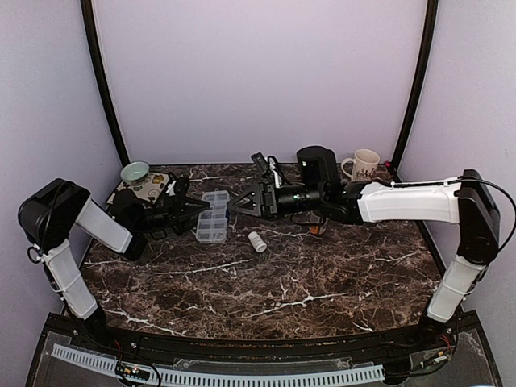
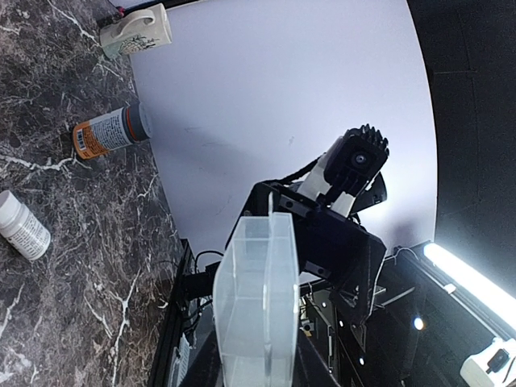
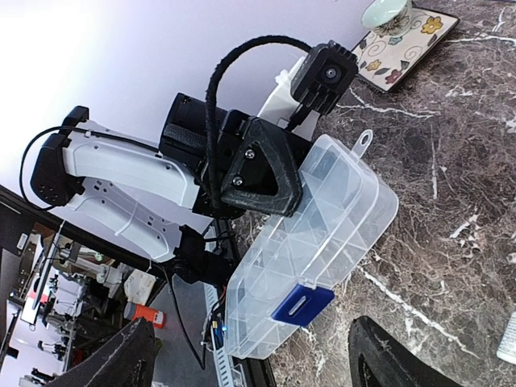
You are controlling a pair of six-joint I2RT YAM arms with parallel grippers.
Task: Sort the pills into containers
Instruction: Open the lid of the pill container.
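Right wrist view shows the box point(image 3: 339, 218) shut, its blue latch point(image 3: 302, 304) fastened and facing this camera. It sits left of centre toward the back of the table point(image 1: 322, 282); whether it rests flat or is raised a little I cannot tell. The left gripper point(image 1: 192, 207) pinches its far long edge, one finger across the lid and, it seems, the other beneath. The right gripper point(image 1: 238, 203) hangs just beside the latch side, fingers spread wide with nothing between them. The likely trouble is that single-edge pinch: a push on the latch could pivot the box or slip it from the grip. The finger lying on the lid would probably also block it from swinging up. A white bottle point(image 1: 257, 242) lies near the right wrist and an orange bottle point(image 1: 317, 228) under the forearm, so a low sweep might send either rolling. The left arm is folded at the elbow, forearm low and reaching right, wrist rolled so the box appears edge-on to its camera. The right arm stretches leftward across the table, forearm about level, pointing at the box.
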